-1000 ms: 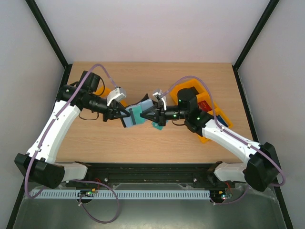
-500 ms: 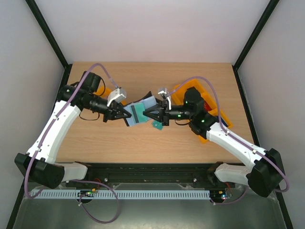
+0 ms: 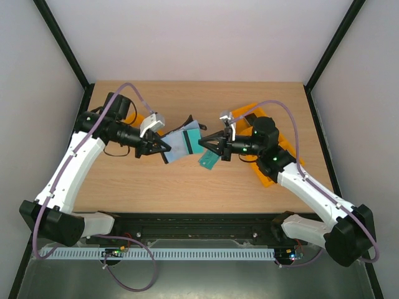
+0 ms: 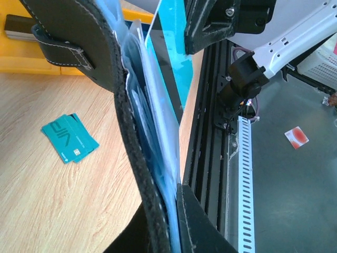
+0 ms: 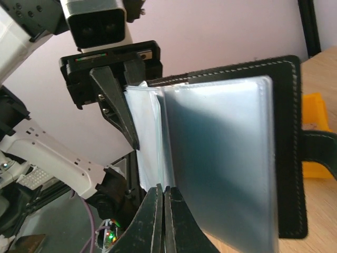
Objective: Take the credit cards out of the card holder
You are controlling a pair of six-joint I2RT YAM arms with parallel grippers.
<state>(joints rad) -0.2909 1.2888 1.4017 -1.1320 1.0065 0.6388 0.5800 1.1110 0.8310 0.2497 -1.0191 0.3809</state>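
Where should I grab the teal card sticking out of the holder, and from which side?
Pinch the exposed end of the card from the right, opposite the left end effector clamping the holder. It's thin and flat, partly tucked inside, so close on its two faces and pull straight out.

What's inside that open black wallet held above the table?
Pale see-through sleeves fill the card holder, and one teal credit card sticks partly out, pinched by the right gripper. Whether more cards sit deeper in the sleeves is hidden.

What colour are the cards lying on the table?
Teal-green credit cards, clearest in the left wrist view.
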